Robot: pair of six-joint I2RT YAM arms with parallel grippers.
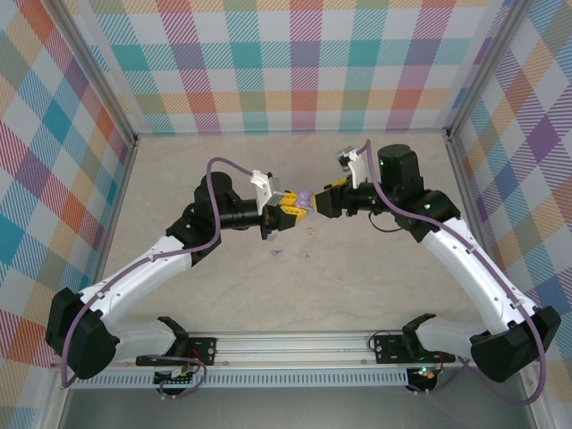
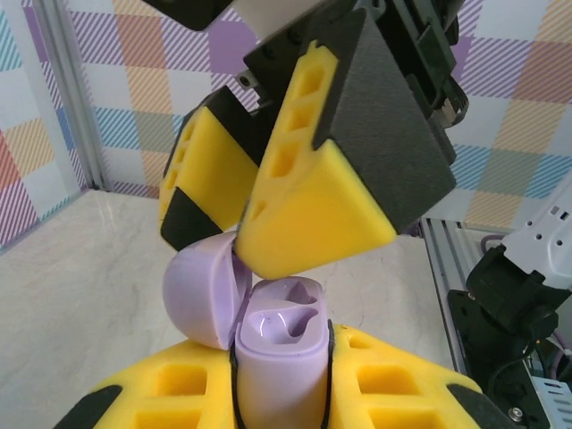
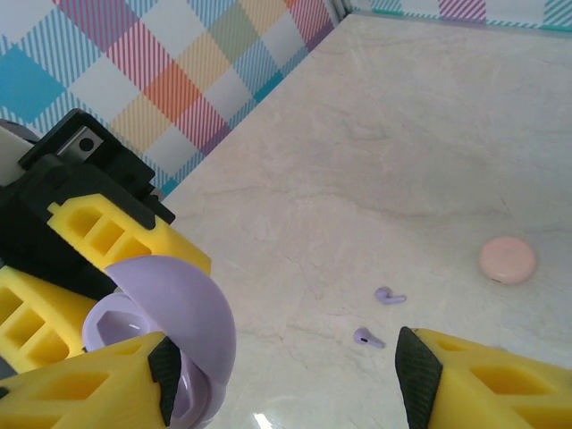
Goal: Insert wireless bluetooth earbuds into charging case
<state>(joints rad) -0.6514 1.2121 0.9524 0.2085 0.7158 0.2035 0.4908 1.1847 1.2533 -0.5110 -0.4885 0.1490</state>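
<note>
While open, lilac case [image 2: 279, 357] aloft.

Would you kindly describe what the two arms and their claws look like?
The left arm and right arm both have white links, bulky black joints and a mauve cable looped alongside. The left claw and right claw have chunky yellow fingers with square cut-outs and black pads.

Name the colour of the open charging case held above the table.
Pale lilac purple; the charging case shows best in the left wrist view.
</note>
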